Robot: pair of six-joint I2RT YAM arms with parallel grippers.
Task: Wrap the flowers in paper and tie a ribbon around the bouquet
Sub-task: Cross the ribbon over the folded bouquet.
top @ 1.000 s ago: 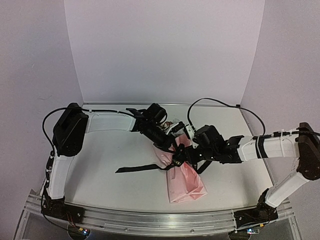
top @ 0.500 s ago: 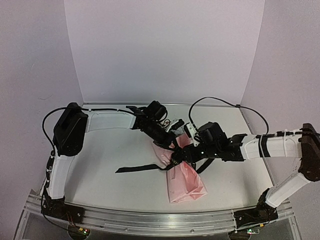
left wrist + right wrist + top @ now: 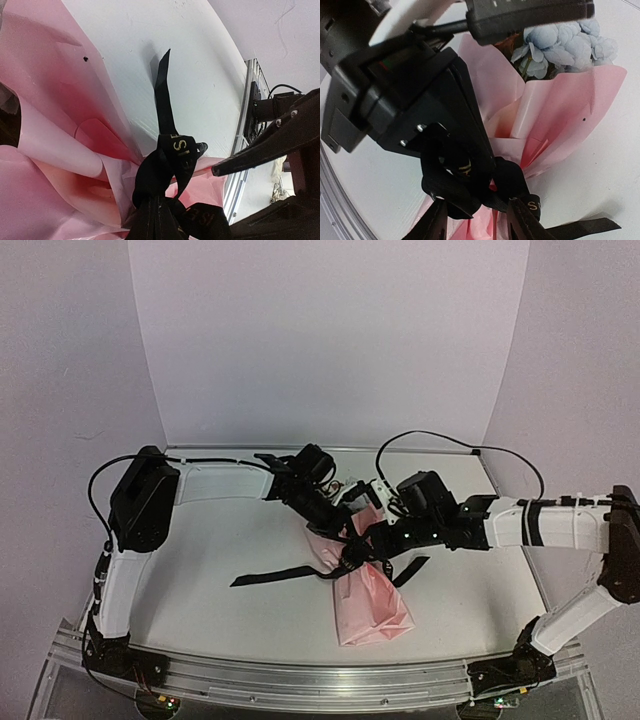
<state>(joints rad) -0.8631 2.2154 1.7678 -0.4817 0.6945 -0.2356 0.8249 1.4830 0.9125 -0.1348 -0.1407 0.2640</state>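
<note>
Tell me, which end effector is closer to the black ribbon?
Left. The left end effector is shut on the ribbon where it is tied; the right end effector hangs open just short of that spot.

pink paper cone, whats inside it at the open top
Visible: pale blue blooms poking out of the pink paper. Their stems lower down are covered by the paper and the black ribbon.

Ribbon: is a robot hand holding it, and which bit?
Yes. The left fingers pinch the ribbon at its bunched middle on the bouquet. The right fingers straddle it; grip unclear.
</note>
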